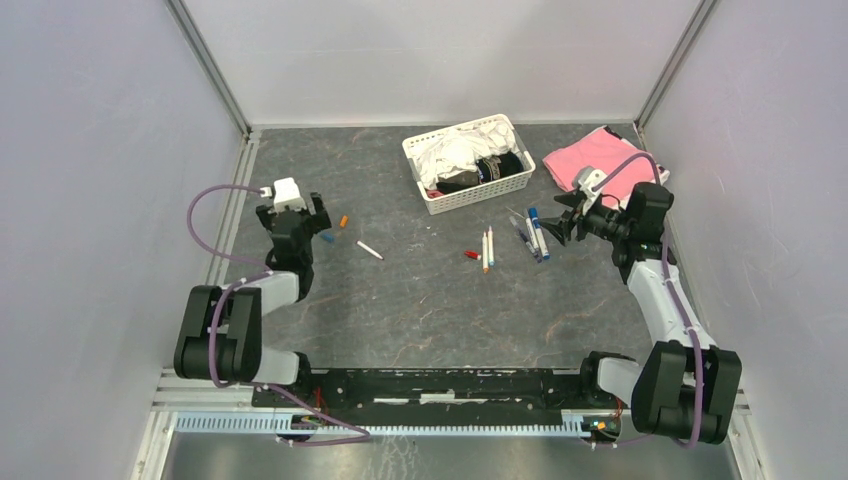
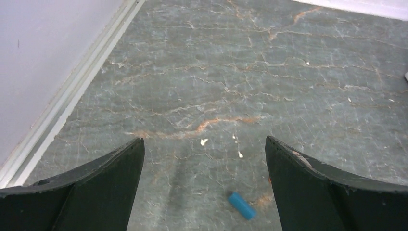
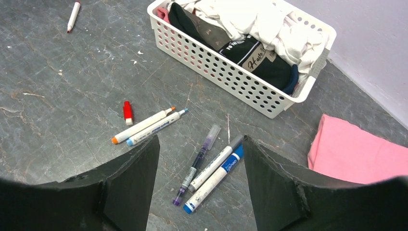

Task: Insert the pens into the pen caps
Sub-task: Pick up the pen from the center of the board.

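My left gripper [image 2: 204,138] hangs open over bare table, with a blue pen cap [image 2: 241,205] lying just inside its right finger. From above, that blue cap [image 1: 327,237] and an orange cap [image 1: 343,220] lie beside the left gripper [image 1: 295,222]. My right gripper [image 3: 200,138] is open above three pens: a purple one [image 3: 197,164], a grey-ended white one [image 3: 216,163] and a blue-ended white one [image 3: 211,183]. To their left lie an orange-tipped pen [image 3: 142,126], a light-blue-tipped pen [image 3: 156,127] and a red cap [image 3: 127,112]. A red-tipped white pen [image 3: 73,15] lies farther off.
A white perforated basket [image 3: 231,77] full of clothes stands behind the pens. A pink cloth [image 3: 356,154] lies at the back right by the right arm. Grey walls and metal rails [image 1: 232,200] close in the table on the left, right and back.
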Robot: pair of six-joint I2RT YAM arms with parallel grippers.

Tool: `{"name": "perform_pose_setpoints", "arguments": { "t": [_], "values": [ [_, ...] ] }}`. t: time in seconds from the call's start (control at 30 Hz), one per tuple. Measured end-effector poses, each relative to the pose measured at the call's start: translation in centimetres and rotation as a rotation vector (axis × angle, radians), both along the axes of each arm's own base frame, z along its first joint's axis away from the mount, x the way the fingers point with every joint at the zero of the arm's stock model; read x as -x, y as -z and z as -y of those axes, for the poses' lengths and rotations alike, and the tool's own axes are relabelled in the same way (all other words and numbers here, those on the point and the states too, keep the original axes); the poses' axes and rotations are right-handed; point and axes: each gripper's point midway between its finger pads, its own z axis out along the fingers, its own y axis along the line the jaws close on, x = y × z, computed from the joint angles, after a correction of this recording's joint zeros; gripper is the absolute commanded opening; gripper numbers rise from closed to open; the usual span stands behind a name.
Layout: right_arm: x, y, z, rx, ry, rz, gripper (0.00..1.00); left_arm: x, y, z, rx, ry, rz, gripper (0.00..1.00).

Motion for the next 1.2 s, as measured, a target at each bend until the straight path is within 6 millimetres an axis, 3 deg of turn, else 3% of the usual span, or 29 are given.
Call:
{"name": "perform_pose_setpoints", "arguments": {
  "t": [0.1, 0.33, 0.4, 0.5, 0.6, 0.83, 1.2],
  "values": [
    [-0.1, 0.0, 0.5, -0.003, 0.01, 0.0, 0.7, -0.4, -0.1, -0.4, 0.007, 0.011, -0.025, 1.0],
    [0.1, -0.2, 0.5, -0.012, 0.0, 0.002, 0.71, -0.5, 1.5, 0.6, 0.019, 0.072, -0.059, 1.0],
    [0.1, -0.2, 0.7, -0.014, 0.003, 0.002, 0.71, 0.2, 3.1, 1.0, 0.024, 0.099, -0.061, 1.0],
    [0.0, -0.3, 1.4, -0.017, 0.018, 0.004, 0.71, 2.8, 6.3, 1.2, 0.027, 0.112, -0.094, 1.0],
    [-0.1, -0.4, 2.2, -0.02, 0.041, 0.007, 0.71, 4.1, 7.8, 1.1, 0.027, 0.11, -0.124, 1.0],
    [-0.2, -0.9, 3.6, -0.032, 0.071, 0.018, 0.71, 2.9, 5.5, 1.2, 0.026, 0.111, -0.023, 1.0],
    [-0.1, -1.1, 4.0, -0.052, 0.085, 0.01, 0.71, 2.8, 5.2, 1.2, 0.026, 0.111, -0.009, 1.0]
  ]
}}
